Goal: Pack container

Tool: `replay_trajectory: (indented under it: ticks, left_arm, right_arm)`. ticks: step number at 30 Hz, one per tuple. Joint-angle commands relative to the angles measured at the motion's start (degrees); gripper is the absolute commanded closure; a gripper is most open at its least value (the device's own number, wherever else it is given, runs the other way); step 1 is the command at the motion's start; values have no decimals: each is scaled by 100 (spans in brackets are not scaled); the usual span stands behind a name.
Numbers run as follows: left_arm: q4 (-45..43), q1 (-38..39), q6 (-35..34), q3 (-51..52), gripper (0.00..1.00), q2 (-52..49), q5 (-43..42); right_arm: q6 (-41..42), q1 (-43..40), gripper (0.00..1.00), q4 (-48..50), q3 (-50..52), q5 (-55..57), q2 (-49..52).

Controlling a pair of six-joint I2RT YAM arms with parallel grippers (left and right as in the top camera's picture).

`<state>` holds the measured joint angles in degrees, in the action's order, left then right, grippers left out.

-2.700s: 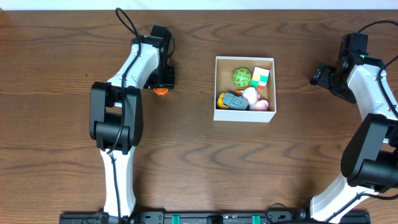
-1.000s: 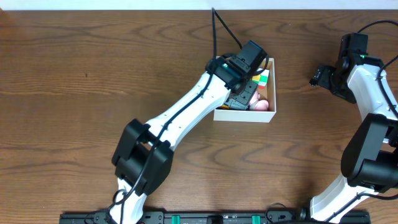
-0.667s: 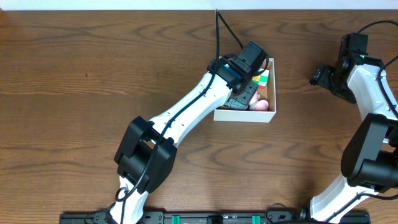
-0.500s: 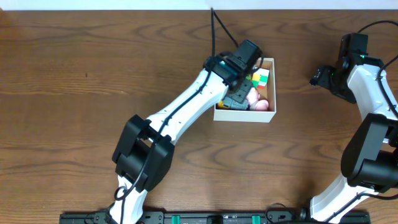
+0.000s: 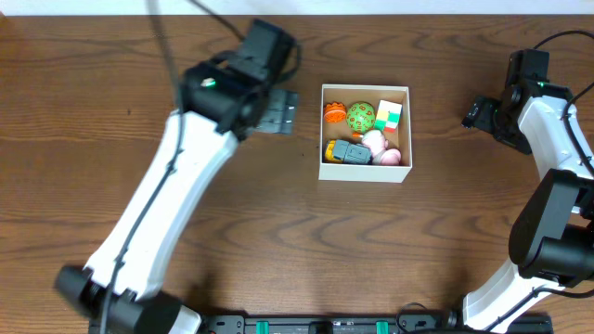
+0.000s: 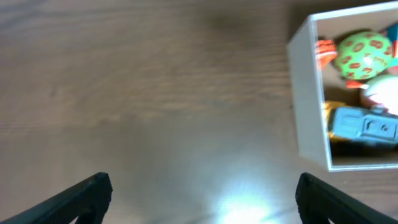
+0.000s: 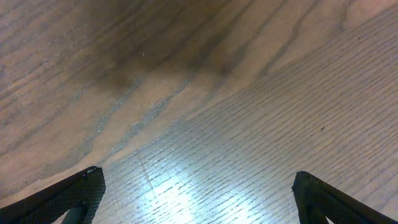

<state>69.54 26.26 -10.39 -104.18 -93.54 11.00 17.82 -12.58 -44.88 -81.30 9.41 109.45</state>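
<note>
**Bench** – You have a dark brown, wood-grained bench (image 5: 83, 139) carrying one box and both arms.

**Container** – Your square, shallow, open-topped container (image 5: 364, 173) with white walls and a brown cardboard inside sits right of the bench's middle, between the two arms. In the left wrist view its white side wall (image 6: 307, 93) shows at the upper right.

**Contents, as you see them from overhead:**
- a small orange round toy (image 5: 334, 113) in the far left corner
- a green ball with orange spots (image 5: 360, 115), just beside the orange toy
- a cube block of white, green, yellow and red faces (image 5: 389, 115) in the far right corner
- a yellow and grey-blue toy vehicle (image 5: 348, 151) along the near left wall
- a pale pink rounded toy (image 5: 376, 141) and a second pink rounded piece (image 5: 391, 157), touching each other at the near right; you cannot tell their exact form

**Left end effector** (image 5: 277, 110) – Blurred from overhead. It hangs over bare bench to the left of the container, apart from its wall. Your wrist view shows the left end effector (image 6: 204, 183) with its black fingers (image 6: 87, 193) spread wide and nothing between them.

**Right end effector** (image 5: 477, 112) – It sits off to the right of the container, well apart from it. Its wrist view shows it (image 7: 199, 186) over bare wood grain, fingers (image 7: 81, 193) spread wide and empty.
</note>
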Motion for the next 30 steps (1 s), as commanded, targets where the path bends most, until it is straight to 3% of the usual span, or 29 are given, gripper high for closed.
replay_trajectory:
  ticks: [1,9,20,25,30]
  left_arm:
    - [184,-76,-221,46,3,474,101]
    - [-26,-74,-343,1488,3,2645,0]
    - [-2072,-74,-673,4924,2,6837,-46]
    - [-2157,-74,-990,5670,2,7554,-48]
    - [-1672,-74,-988,5790,2,7552,-46]
  right_arm:
    - [101,-7,1,11,-2,17,-133]
    - [101,-7,1,11,-2,17,-133]
    - [101,-7,1,11,-2,17,-133]
    - [101,-7,1,11,-2,17,-133]
    - [101,-7,1,11,-2,17,-133]
